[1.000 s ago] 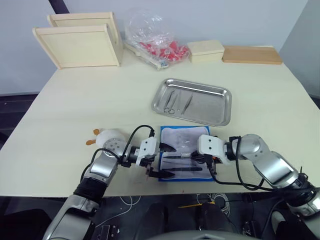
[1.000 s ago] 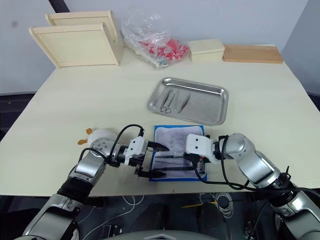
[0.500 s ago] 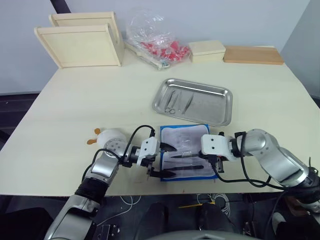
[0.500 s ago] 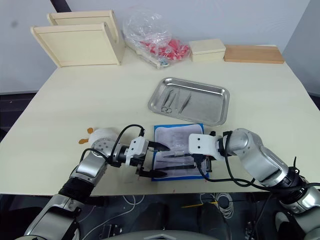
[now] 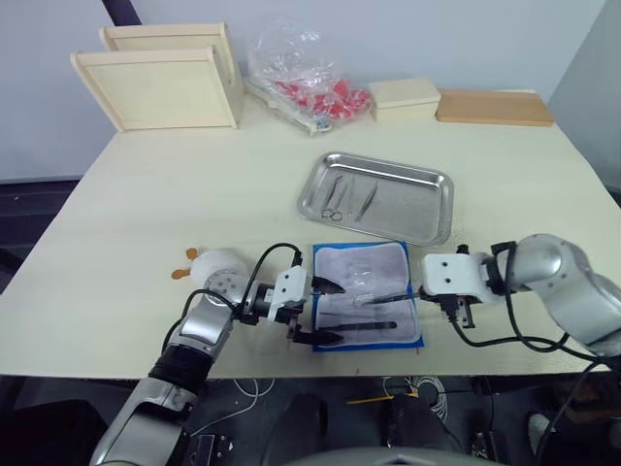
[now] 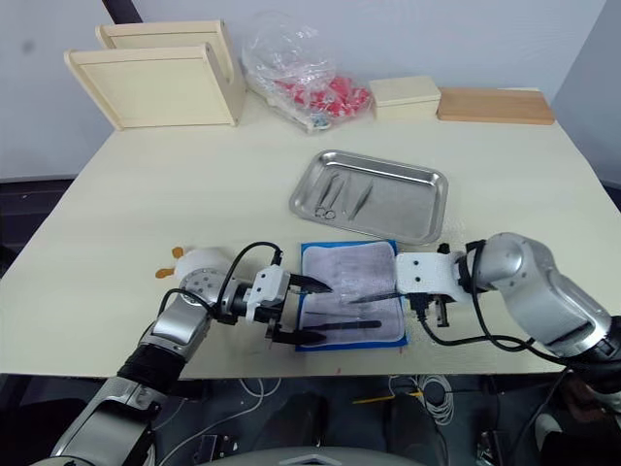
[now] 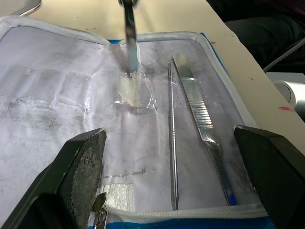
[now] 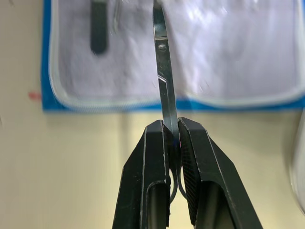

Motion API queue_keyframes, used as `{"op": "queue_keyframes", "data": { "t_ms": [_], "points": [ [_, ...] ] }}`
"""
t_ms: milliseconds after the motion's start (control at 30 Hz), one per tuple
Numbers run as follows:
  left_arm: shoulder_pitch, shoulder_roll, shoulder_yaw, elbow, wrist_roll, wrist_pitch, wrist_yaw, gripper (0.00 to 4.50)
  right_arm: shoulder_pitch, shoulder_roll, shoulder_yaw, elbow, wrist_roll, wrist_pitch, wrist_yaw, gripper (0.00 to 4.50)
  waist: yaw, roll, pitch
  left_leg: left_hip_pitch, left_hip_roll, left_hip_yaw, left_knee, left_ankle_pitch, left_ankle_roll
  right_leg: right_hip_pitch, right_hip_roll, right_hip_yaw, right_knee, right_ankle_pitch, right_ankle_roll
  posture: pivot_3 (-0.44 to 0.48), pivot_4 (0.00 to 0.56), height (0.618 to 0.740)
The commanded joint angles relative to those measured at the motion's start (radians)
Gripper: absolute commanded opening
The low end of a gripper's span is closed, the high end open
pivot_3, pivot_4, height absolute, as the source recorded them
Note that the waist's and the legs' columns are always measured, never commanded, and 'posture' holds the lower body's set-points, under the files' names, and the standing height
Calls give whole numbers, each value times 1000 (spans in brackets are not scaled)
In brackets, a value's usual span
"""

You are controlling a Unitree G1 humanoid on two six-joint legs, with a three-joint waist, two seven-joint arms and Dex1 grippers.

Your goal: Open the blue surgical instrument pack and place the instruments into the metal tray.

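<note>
The pack [image 5: 366, 306] lies unfolded near the table's front edge, just in front of the tray [image 5: 376, 197]: a whitish, crinkled clear-pocketed panel bordered in bright blue, with a pale zip-like welt along its rim. No readable writing is seen on it.

One of the instruments, a slim dark scissors [image 8: 163, 81], is pinched by its ring end between the pressed-together fingers of the right gripper [image 8: 171, 143]. Its long axis runs across the table, the tip pointing toward the robot's left and reaching over the panel's pocket area.

Two more instruments lie in the panel [image 7: 190, 143] near its front edge, side by side along its width: a thin plain rod and a flat handle with ribbed grip.

The left gripper [image 5: 322, 311] is held at the pack's left edge, its jaws spread wide and closed on nothing.

The tray is shiny steel, shallow, with rounded corners; several thin tools [image 5: 347, 197] lie in its left half, their lengths running front to back.
</note>
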Motion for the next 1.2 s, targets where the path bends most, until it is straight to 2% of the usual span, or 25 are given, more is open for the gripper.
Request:
{"op": "queue_keyframes", "data": {
  "t_ms": [33, 167, 433, 733, 867, 967, 1200],
  "points": [
    [26, 1, -52, 54, 54, 19, 0, 4500, -11, -35, -62, -10, 15, -38, 25, 116, 0, 0, 0, 0, 0, 0, 0, 0, 0, 0, 0, 0, 0, 0, 0, 0, 150, 740],
    [26, 0, -50, 59, 54, 16, 1, 4500, -3, -70, -124, 5, 38, -53, 41, 116, 3, 1, 0, 0, 0, 0, 0, 0, 0, 0, 0, 0, 0, 0, 0, 0, 150, 740],
    [22, 2, -48, 64, 54, 12, -2, 4500, 5, -43, -233, 18, 89, -1, -28, 116, 2, 1, 0, 0, 1, 0, 0, 0, 0, 0, 0, 0, 0, 0, 0, 0, 150, 740],
    [20, 0, -49, 54, 53, 19, 3, 4500, -58, 232, -273, 98, 91, 204, -320, 116, 2, 1, 0, 0, 0, 0, 0, 0, 0, 0, 0, 1, 0, 0, 0, 0, 150, 740],
    [23, 4, -47, 49, 53, 21, 7, 4500, -64, 341, -292, 151, 98, 253, -434, 116, 4, 1, 0, -1, 0, 0, 0, 0, 0, 0, 0, 0, 0, 0, 0, 0, 150, 740],
    [32, 8, -45, 39, 51, 23, 11, 4500, -91, 465, -317, 199, 121, 299, -534, 116, 0, 2, -1, 0, 0, 0, 0, 0, 0, 0, 0, 1, 1, 0, 0, 0, 150, 740],
    [34, 6, -46, 28, 50, 34, 22, 4500, -181, 631, -315, 350, 93, 327, -713, 116, 0, 3, -1, 0, -1, 1, 0, 0, 0, -1, 1, 1, 2, 0, 0, 0, 150, 740]
  ]
}}
